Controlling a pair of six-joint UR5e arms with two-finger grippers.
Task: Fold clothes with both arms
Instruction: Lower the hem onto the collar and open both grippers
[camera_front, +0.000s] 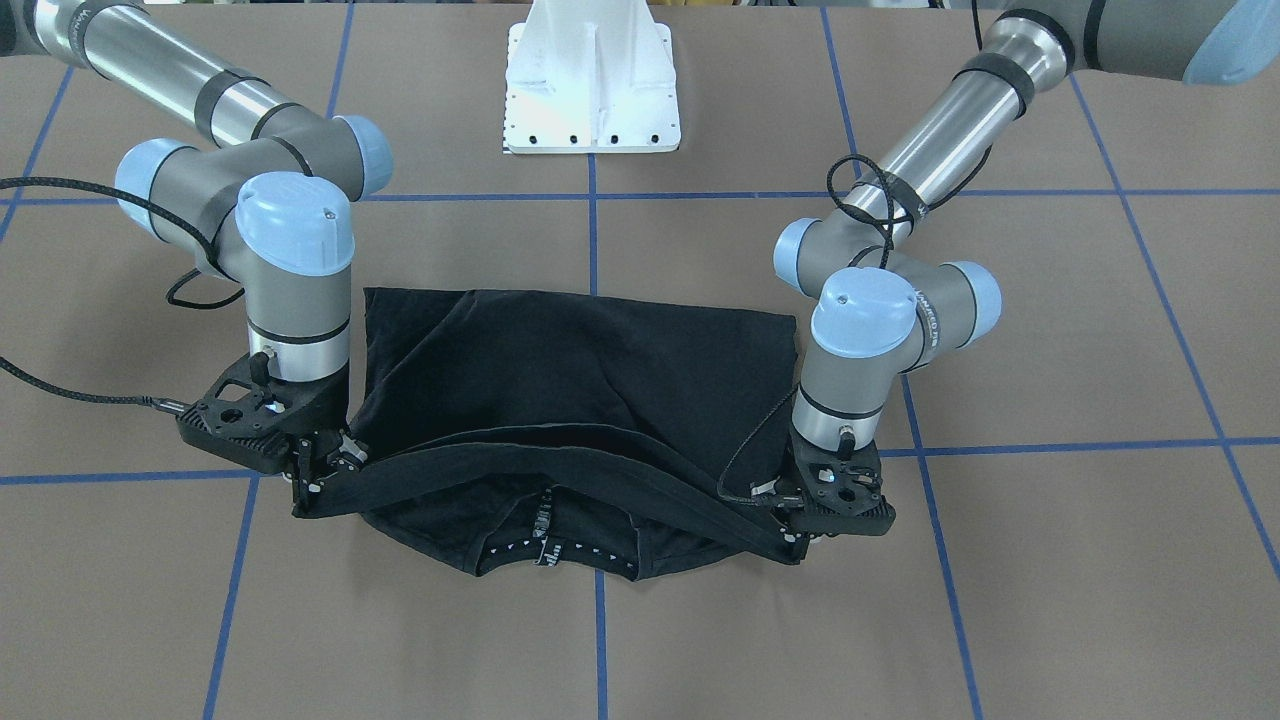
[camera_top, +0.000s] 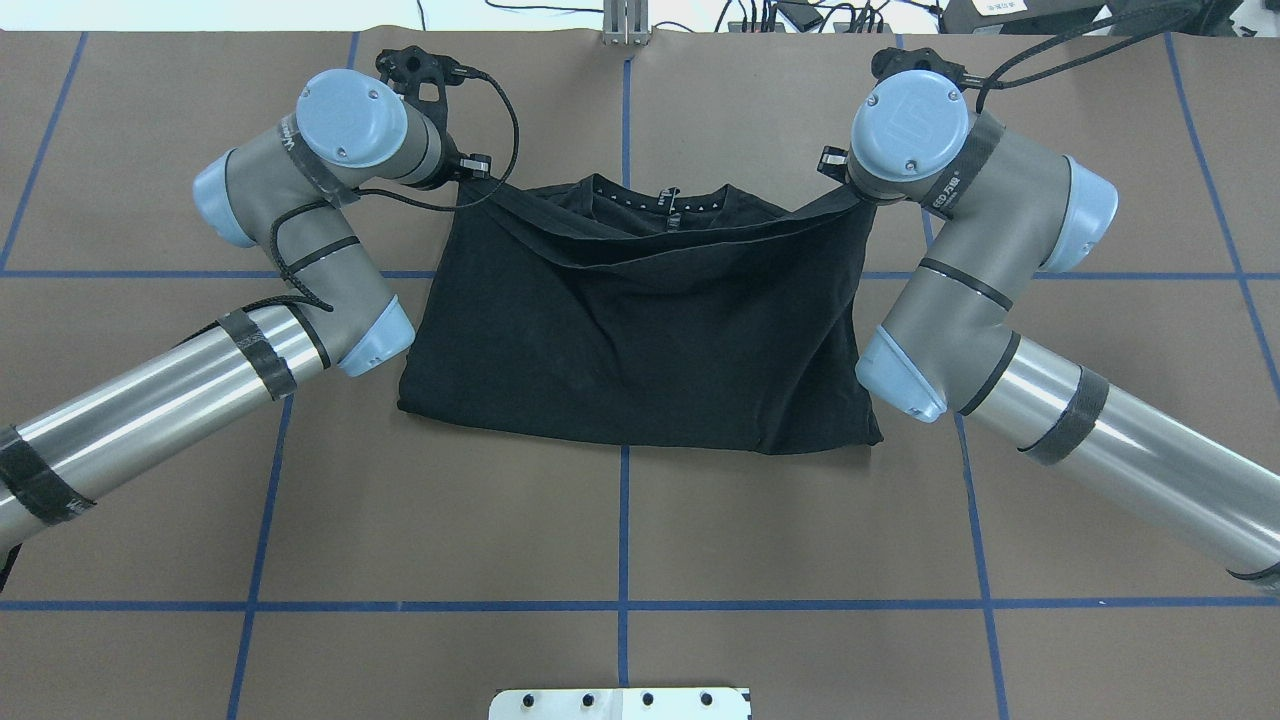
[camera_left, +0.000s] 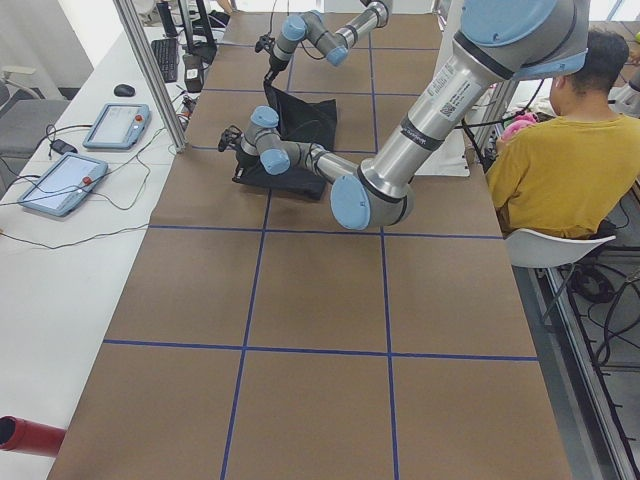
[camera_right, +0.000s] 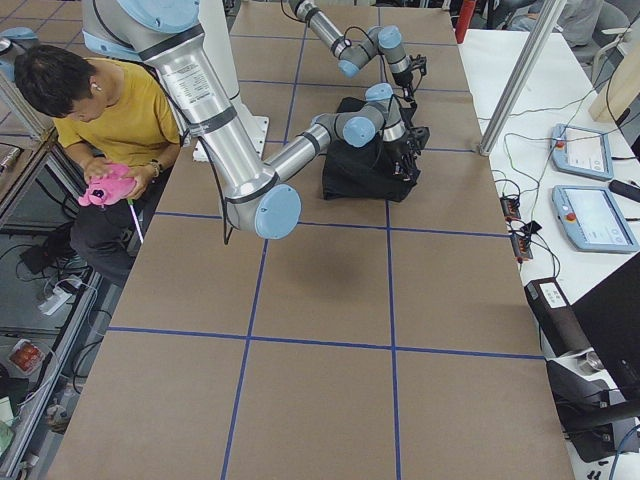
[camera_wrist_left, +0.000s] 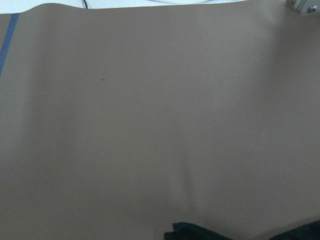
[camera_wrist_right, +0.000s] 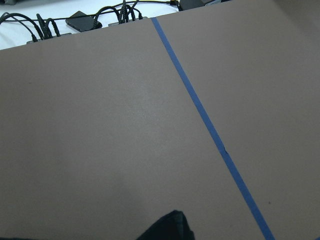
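Note:
The clothes are one black T-shirt lying folded across the middle of the table, its collar toward the operators' side. The upper layer's edge stretches taut between the two grippers, just above the collar. My left gripper is shut on one end of that edge and my right gripper on the other. In the overhead view the left gripper and the right gripper sit at the shirt's far corners. Both wrist views show only a sliver of black cloth at the bottom.
The white base pedestal stands behind the shirt. Blue tape lines grid the brown table cover. A seated person in a yellow shirt is beside the table near the robot. Tablets and cables lie along the far side.

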